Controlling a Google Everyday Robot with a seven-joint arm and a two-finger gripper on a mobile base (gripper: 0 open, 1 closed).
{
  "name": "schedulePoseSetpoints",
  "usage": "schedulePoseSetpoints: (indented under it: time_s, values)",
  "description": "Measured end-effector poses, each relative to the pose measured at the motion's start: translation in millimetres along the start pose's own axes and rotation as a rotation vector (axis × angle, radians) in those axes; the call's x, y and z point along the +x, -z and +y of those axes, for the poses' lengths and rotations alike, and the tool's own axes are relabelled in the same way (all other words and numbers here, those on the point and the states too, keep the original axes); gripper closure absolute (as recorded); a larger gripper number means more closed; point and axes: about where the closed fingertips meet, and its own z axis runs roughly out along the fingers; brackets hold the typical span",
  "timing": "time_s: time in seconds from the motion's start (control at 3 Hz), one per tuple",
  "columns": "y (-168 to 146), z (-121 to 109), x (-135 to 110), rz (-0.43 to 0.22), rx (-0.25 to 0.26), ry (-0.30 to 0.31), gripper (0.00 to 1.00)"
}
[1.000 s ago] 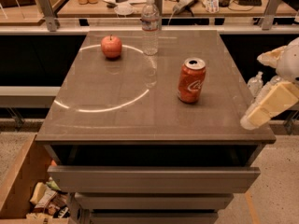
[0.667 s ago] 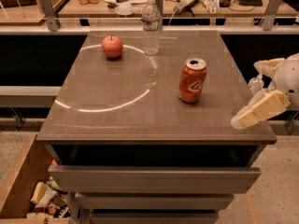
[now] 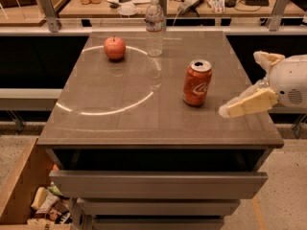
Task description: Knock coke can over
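Observation:
The coke can (image 3: pixel 197 83) is red-orange with white script and a silver top. It stands upright on the grey table (image 3: pixel 144 123), right of centre. My gripper (image 3: pixel 241 84) is at the table's right edge, to the right of the can and apart from it. It is open and empty. The lower cream finger (image 3: pixel 247 104) points left toward the can's base, with a small gap between them. The upper finger (image 3: pixel 266 59) is farther back.
A red apple (image 3: pixel 115 47) sits at the table's back left. A clear water bottle (image 3: pixel 154 27) stands at the back centre. A cluttered bench (image 3: pixel 144 4) runs behind the table. Drawers (image 3: pixel 158 183) are below the front edge, and a box of litter (image 3: pixel 45 205) is on the floor at the left.
My gripper has moved left and lower over the table's right edge, closer to the can. The can, apple and bottle have not moved.

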Motion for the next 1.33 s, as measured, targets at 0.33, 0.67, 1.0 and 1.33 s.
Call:
schedulePoseSetpoints:
  time_s: [0.33,0.67,1.0,1.33]
  values:
    - [-2,3,-2,0.000,0.031,-0.005,0.00]
    - [-37,0,5,-0.083,0.072,-0.063,0.00]
    - [-65,-5,9,-0.147,0.092,-0.108,0.00]
    - [-92,-9,10,-0.202,0.103,-0.134,0.00]
